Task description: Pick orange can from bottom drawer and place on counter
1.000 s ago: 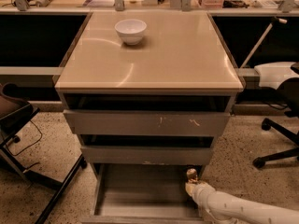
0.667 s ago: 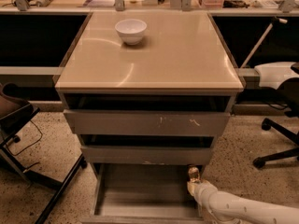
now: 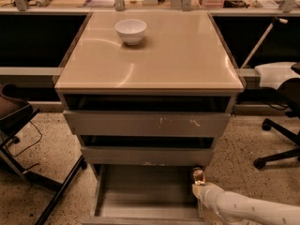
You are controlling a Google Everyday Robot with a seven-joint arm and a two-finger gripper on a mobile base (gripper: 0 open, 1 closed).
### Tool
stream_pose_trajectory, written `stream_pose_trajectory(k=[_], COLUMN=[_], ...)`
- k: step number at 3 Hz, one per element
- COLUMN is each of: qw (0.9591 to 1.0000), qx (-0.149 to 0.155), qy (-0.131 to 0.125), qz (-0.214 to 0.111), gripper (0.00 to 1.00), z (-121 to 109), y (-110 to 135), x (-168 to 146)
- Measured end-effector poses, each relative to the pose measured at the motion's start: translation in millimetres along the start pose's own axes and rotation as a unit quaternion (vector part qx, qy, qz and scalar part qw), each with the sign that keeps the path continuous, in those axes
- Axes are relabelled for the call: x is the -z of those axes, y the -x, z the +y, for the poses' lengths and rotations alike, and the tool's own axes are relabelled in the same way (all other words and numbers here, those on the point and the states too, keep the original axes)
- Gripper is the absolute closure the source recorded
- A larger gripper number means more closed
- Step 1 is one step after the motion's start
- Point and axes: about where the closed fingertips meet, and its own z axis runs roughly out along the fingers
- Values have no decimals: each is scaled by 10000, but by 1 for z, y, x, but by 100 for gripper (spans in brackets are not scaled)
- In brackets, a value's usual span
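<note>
1 orange can is at the right edge of the open bottom drawer, against the gripper. Whether it grips cannot be told.

A white bowl, a scratched grey drawer, a chair base at right.

The gripper is at the right wall of the bottom drawer — orange can at its tip; counter above and beyond; bowl on it, far back-left.
</note>
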Motion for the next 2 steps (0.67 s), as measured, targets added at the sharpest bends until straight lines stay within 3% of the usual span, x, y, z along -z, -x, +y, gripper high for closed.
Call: stream_pose_trajectory(k=[1, 2], qw=[9977, 9912], qx=[-395, -452], qy=[-508, -1214], qz=[226, 273], gripper=[100, 100], z=[-35, -46], y=[-6, -1], x=[63, 131])
